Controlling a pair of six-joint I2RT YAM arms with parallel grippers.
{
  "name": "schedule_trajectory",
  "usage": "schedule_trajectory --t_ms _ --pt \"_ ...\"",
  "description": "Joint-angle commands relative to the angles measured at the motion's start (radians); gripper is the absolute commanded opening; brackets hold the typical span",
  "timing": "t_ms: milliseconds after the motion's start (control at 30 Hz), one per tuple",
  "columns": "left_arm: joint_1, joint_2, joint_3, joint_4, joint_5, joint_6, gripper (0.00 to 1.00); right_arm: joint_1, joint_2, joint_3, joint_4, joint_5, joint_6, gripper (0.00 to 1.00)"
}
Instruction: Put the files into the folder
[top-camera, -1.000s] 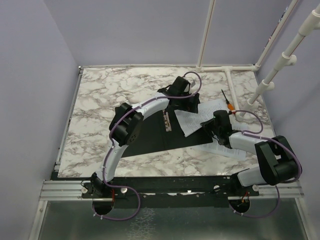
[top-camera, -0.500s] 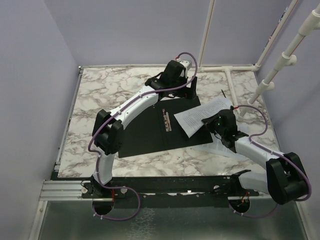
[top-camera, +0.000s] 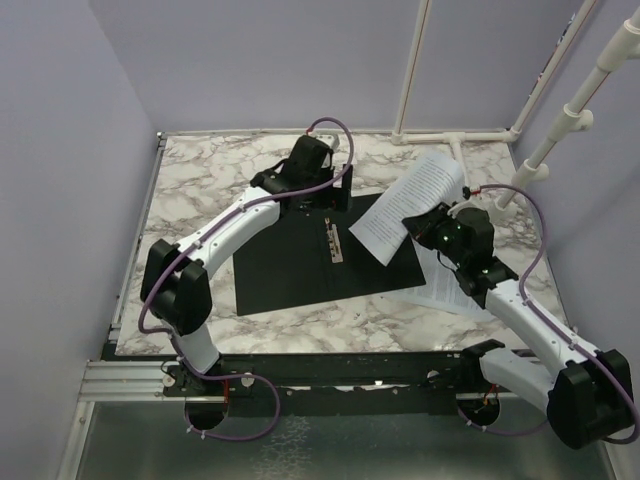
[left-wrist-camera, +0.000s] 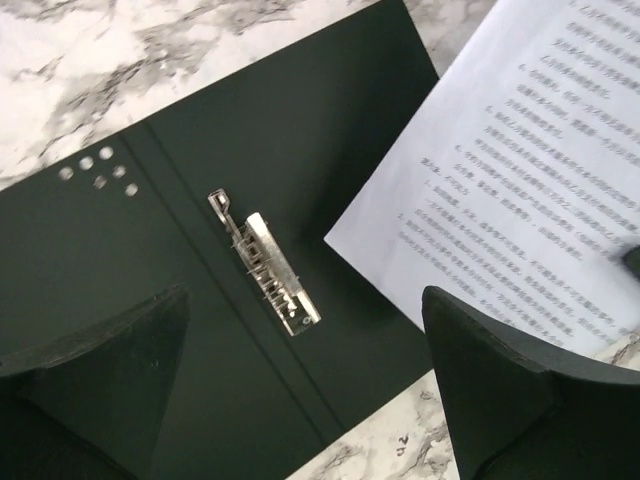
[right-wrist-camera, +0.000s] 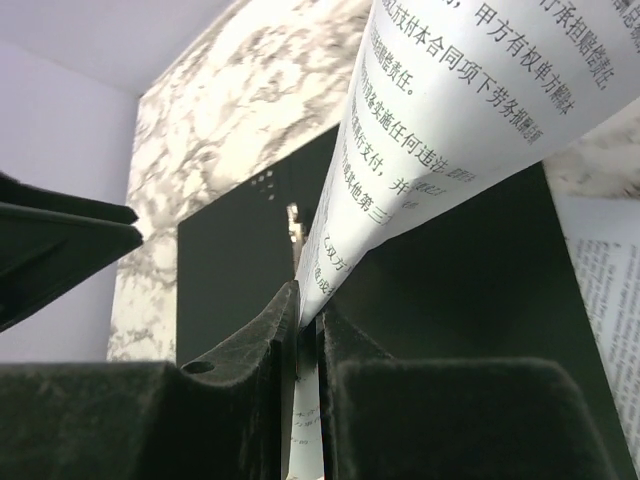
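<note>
1. The right gripper (right-wrist-camera: 302, 305) is clenched on one sheet (top-camera: 405, 205), raised right of centre in the overhead view with its lower corner over the open folder (top-camera: 290, 262). Pinched at one edge, it could buckle or slip.
2. The left gripper (left-wrist-camera: 300, 370), spread and empty, hovers above the clip (left-wrist-camera: 265, 262), where the sheet might snag.
3. The second sheet (top-camera: 440, 293) lies lower right, near the folder's corner. A careless sweep could drag it.

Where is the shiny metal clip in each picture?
Top external: the metal clip sits mid-picture, on the spine of the open black folder.
Left wrist: it lies slanting, just left of centre.
Right wrist: only a pale sliver shows near the centre, partly hidden by the paper.
Shared landmark: the lifted sheet, just right of the clip in every view.
</note>
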Motion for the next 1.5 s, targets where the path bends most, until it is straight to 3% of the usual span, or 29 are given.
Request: schedule_trajectory --t_ms 0,167,600,800,933,1100,1300,1467 --pt "0.078 -0.147 -0.116 0.069 0.089 -0.071 0.99 0.001 -0.028 0.062 -0.027 -0.162 -0.12 0.15" --pt "0.19 -0.287 -0.302 0.196 0.262 -0.137 0.99 0.001 -0.021 0.113 -0.011 -0.344 -0.168 0.15" --pt "0.384 -0.557 -0.581 0.457 0.624 -0.269 0.99 0.024 0.068 0.243 0.076 -0.779 -0.157 0.15" --pt "0.392 -0.643 -0.668 0.587 0.712 -0.341 0.99 0.07 0.073 0.282 0.111 -0.862 -0.135 0.16" --pt "0.394 -0.679 -0.759 0.802 0.785 -0.494 0.99 0.092 0.083 0.303 0.134 -0.911 -0.123 0.16" --pt "0.395 -0.695 -0.797 0.917 0.825 -0.575 0.99 0.104 0.085 0.303 0.184 -0.946 -0.092 0.16" --pt "0.395 -0.718 -0.839 1.053 0.873 -0.679 0.81 0.117 0.086 0.31 0.201 -0.942 -0.084 0.16" --pt "0.395 -0.742 -0.848 1.072 0.887 -0.702 0.53 0.125 0.088 0.31 0.219 -0.925 -0.072 0.16"
